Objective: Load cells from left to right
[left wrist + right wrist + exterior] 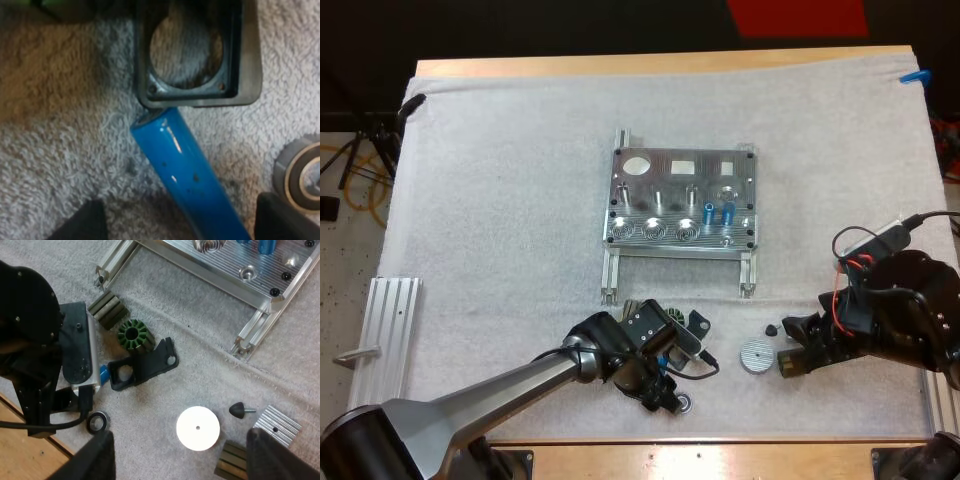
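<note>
Left wrist view: one bright blue cylinder (192,172) lies on the white mat (60,150), its upper end touching one black plastic bracket with a round hole (247,55). One steel bearing ring (300,172) sits beside it, partly cut off. The left gripper (185,225) points down, fingers apart either side of the cylinder and clear of it.

High view: one ribbed metal fixture (680,200) holds two upright blue cylinders (710,212).

The right gripper (190,457) is high, spread and empty above one white disc (198,428), one black cone (237,410) and two grooved grey-green blocks (107,310).

We see one blue cylinder (192,175) lying flat on the mat (60,145). Two more cylinders (708,212) stand upright in the metal fixture (675,180).
</note>
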Available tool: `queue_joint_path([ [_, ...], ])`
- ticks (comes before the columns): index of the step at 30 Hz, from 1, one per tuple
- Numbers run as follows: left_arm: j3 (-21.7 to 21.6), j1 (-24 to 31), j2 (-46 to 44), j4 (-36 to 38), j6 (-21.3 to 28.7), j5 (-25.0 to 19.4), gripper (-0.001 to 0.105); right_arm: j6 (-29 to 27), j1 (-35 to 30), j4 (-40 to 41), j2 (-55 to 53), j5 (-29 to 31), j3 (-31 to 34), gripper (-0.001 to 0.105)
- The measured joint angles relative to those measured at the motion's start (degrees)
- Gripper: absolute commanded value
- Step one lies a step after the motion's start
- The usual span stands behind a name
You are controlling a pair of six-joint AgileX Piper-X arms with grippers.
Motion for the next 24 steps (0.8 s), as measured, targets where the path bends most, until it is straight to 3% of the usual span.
queue_joint_path([
  [3,-0.12,0.0,0.21,0.15,0.14,-0.51,0.048,0.0,0.0,0.0,0.0,0.0,0.0,0.056],
  [8,-0.08,0.0,0.4,0.03,1.35,-1.85,0.008,0.24,0.0,-0.48,0.0,0.0,0.0,0.056],
  [10,-0.08,0.0,0.4,0.05,2.39,-1.84,0.0,0.25,0.0,-1.23,0.0,0.0,0.0,0.056],
  [18,0.08,0.0,-2.81,2.53,8.84,-4.41,0.0,0.39,0.0,-4.76,0.0,0.0,0.0,0.056],
  [24,0.08,0.0,-16.51,7.37,13.87,-8.77,0.0,0.39,0.0,-4.74,0.0,-1.63,0.0,0.056],
])
